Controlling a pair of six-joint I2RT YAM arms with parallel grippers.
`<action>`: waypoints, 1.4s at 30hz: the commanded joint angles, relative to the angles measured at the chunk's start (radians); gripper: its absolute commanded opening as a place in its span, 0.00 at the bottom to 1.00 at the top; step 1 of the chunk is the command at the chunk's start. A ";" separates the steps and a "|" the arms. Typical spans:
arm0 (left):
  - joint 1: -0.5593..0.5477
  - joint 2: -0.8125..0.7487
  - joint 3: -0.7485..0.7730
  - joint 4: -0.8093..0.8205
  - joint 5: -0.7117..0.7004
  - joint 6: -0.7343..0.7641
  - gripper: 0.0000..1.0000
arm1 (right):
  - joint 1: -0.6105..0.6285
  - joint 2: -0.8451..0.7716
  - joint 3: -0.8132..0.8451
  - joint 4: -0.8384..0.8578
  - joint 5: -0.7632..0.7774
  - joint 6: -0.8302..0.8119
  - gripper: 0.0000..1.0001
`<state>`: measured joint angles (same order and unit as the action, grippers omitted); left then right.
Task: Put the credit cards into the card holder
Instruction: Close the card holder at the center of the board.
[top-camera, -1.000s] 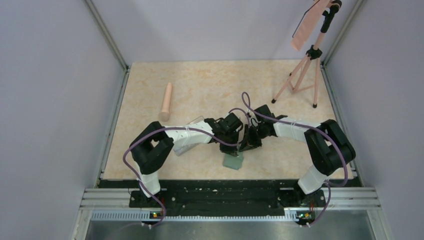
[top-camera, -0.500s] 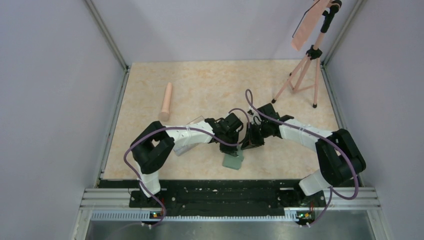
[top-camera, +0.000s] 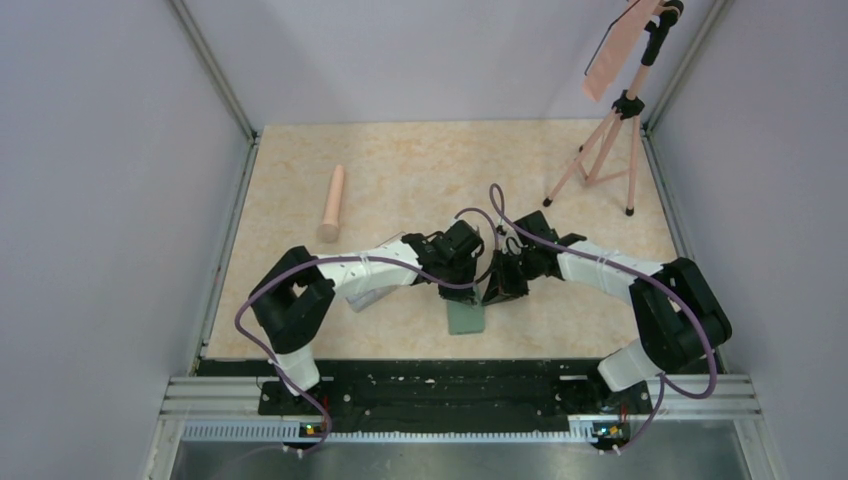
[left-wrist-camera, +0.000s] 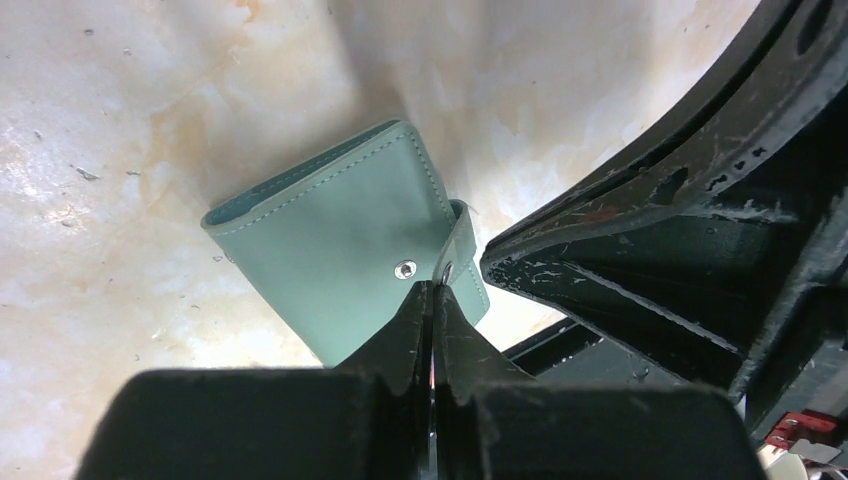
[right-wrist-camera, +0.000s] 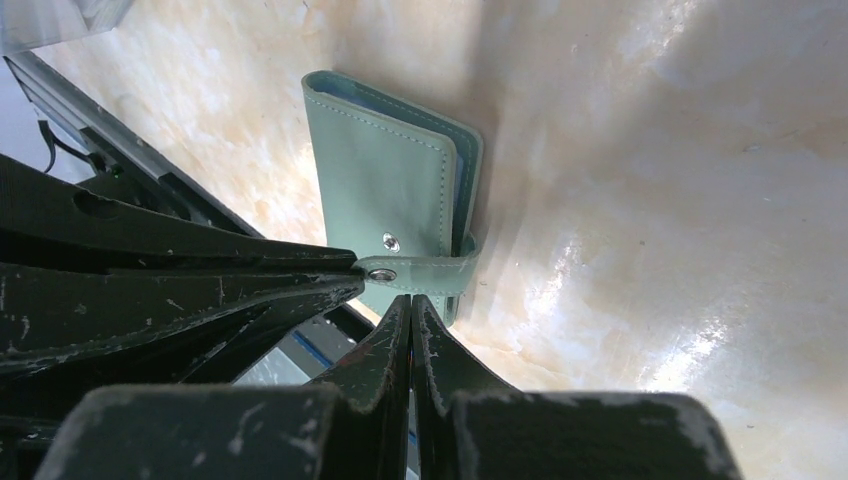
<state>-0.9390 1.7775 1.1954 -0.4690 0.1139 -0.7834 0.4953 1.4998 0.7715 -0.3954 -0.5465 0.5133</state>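
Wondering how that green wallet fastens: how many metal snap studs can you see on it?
2: one stud on the card holder's front cover, another at the end of its strap tab. Others may be hidden.

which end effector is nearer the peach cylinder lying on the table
Left. The left end effector sits right of the peach cylinder; the right end effector is just beyond it, farther right.

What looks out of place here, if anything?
The snap tab on the wallet is undone. It lies just off its stud, with the tip of the shut left gripper at its end. Nothing else stands out.
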 joint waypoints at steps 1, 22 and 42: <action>0.006 -0.034 0.001 0.018 -0.021 0.013 0.00 | 0.017 -0.033 0.004 0.030 -0.017 0.007 0.00; 0.006 0.025 -0.003 -0.052 -0.046 0.018 0.00 | 0.067 0.077 0.032 0.089 0.002 0.035 0.00; 0.002 0.049 -0.018 -0.058 -0.020 0.009 0.00 | 0.075 0.093 0.048 0.106 -0.012 0.045 0.00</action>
<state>-0.9360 1.8229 1.1931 -0.5224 0.0887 -0.7792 0.5545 1.5875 0.7742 -0.3210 -0.5472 0.5537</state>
